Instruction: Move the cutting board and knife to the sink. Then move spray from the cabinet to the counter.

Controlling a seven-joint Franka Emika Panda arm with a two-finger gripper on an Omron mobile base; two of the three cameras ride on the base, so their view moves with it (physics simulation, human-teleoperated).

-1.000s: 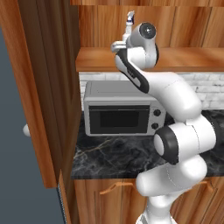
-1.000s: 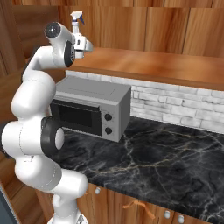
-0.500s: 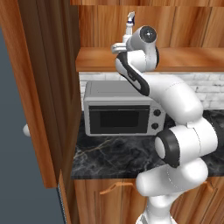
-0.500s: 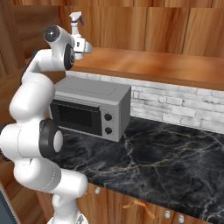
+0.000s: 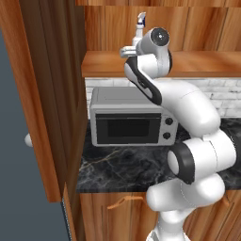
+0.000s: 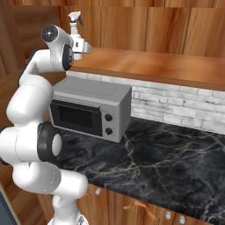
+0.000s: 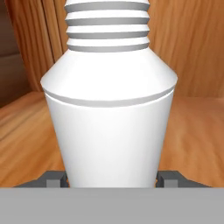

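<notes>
Item: spray (image 7: 109, 113), white plastic bottle, upright on the cabinet (image 6: 149, 66) shelf, near its left end, above the microwave (image 5: 134, 123)

Hand view: bottle body seen close up, ribbed neck at top edge, smooth white shoulder and wall below. Tool (image 7: 112, 178) at bottle base; one dark fingertip (image 7: 53, 178) at each side of the body, right at its wall or touching it, can't tell which. Tool stands wide apart w/ bottle between the tips; no lift visible, bottle base hidden, so firm hold can't be confirmed. Wood-panel back and shelf floor behind

Left base view: spray (image 5: 140, 24) shows as nozzle and upper part only, sticking up beside the arm's wrist; lower body hidden by the wrist. Shows tall wooden side panel at left and cupboard handle below the surface (image 5: 127, 172), neither seen from the hand

Right base view: spray (image 6: 75, 22) w/ grey-blue trigger nozzle clear, pointing right; white hand block just below and right of it. Shows wide stretch of black marble-look surface (image 6: 176, 162) right of microwave, white brick wall strip, round knobs on lower cupboards. Microwave side wall and two dials visible here; left view gives its door front-on

Writing/labels: none readable on bottle, microwave or arm in any view
</notes>
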